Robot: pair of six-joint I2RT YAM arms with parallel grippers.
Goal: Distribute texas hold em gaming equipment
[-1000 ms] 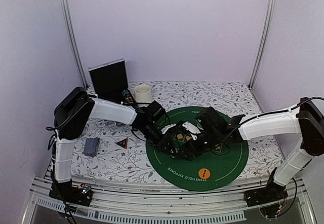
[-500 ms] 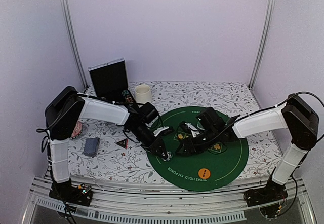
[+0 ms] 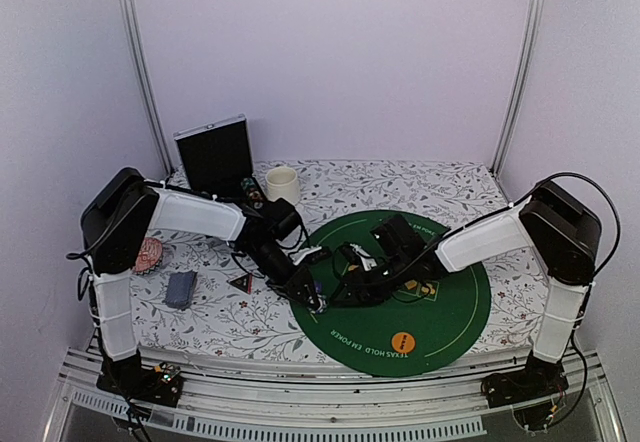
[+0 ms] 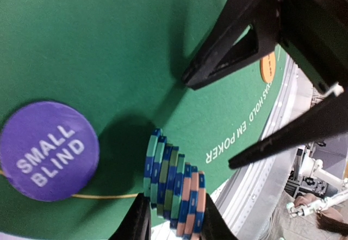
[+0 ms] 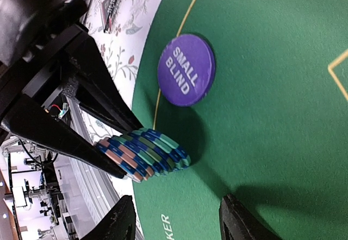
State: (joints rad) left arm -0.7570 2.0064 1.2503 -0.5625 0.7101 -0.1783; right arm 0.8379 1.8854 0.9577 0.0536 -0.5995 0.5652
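Observation:
My left gripper [image 3: 312, 299] is at the left edge of the green mat [image 3: 450, 307], shut on a slanted stack of blue poker chips [image 4: 174, 188] with green and pink stripes. The stack's low end touches the mat. In the left wrist view the stack sits between my left gripper [image 4: 174, 214] fingers. A purple SMALL BLIND disc [image 4: 49, 150] lies beside the stack. My right gripper [image 3: 346, 290] is open and empty, just right of the stack [image 5: 144, 153]. The orange disc [image 3: 404, 342] lies near the mat's front. The triangular token [image 3: 241, 282] and the grey-blue cards [image 3: 181, 288] lie left of the mat.
A cream mug [image 3: 282, 184] and a black case [image 3: 215, 154] stand at the back left, with small chip stacks [image 3: 250, 188] between them. Dark red chips [image 3: 150, 255] lie at the far left. The two grippers are close together.
Both grippers have moved left, from the mat's middle to its left edge. The left one carries the chip stack and the right one follows beside it.

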